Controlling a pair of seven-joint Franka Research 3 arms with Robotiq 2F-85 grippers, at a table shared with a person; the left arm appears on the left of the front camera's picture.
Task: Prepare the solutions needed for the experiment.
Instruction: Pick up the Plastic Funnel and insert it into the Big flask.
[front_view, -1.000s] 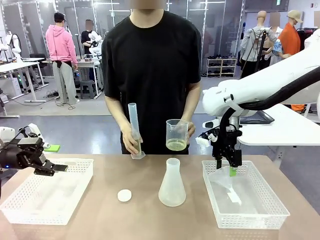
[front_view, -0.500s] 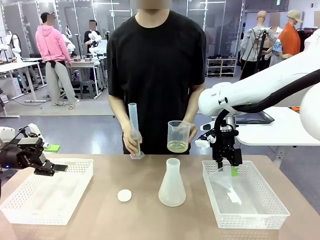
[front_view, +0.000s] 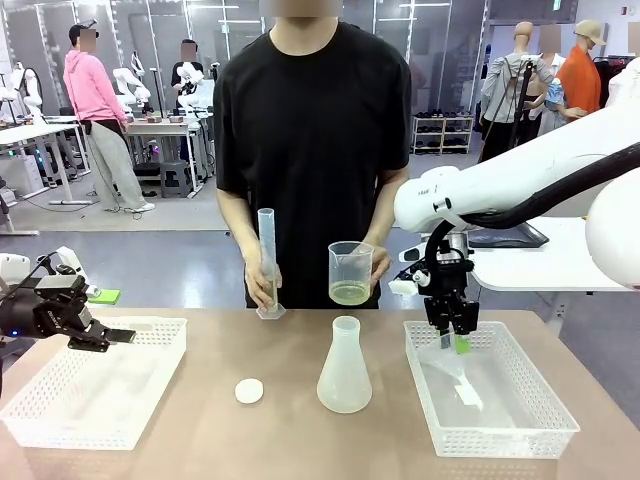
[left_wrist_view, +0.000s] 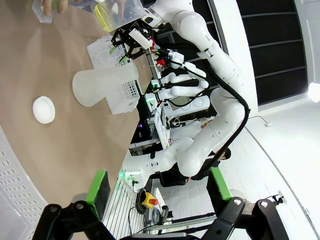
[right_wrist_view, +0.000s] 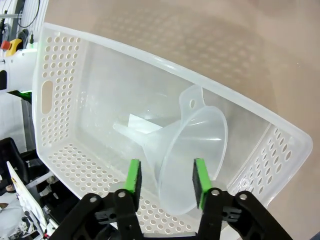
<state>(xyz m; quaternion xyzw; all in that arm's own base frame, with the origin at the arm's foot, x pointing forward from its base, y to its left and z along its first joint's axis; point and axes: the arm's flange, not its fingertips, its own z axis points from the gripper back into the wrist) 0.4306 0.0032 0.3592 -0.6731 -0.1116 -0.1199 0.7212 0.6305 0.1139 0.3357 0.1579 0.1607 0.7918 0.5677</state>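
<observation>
The solutions (front_view: 351, 292) are a shallow pale yellow layer in a clear beaker (front_view: 351, 268) that the person holds in one hand above the table's far edge. Their other hand stands a tall measuring cylinder (front_view: 267, 262) on the table. A frosted conical flask (front_view: 344, 368) stands mid-table. My right gripper (front_view: 455, 340) hangs in the right tray (front_view: 520, 430); its jaws, half closed, stand either side of a clear funnel (right_wrist_view: 192, 150) lying there, and I cannot tell whether the pads touch it. My left gripper (front_view: 118, 336) is open and holds nothing, over the left tray (front_view: 60, 420).
A white round cap (front_view: 249, 391) lies on the table left of the flask. In the left wrist view the flask (left_wrist_view: 102, 86), the cap (left_wrist_view: 44, 109) and the beaker's yellow liquid (left_wrist_view: 102, 14) show sideways. The person stands close behind the table's far edge.
My right gripper's jaws have narrowed around the funnel, and that arm lowered slightly. The person moved the beaker slightly. My left arm stayed still.
</observation>
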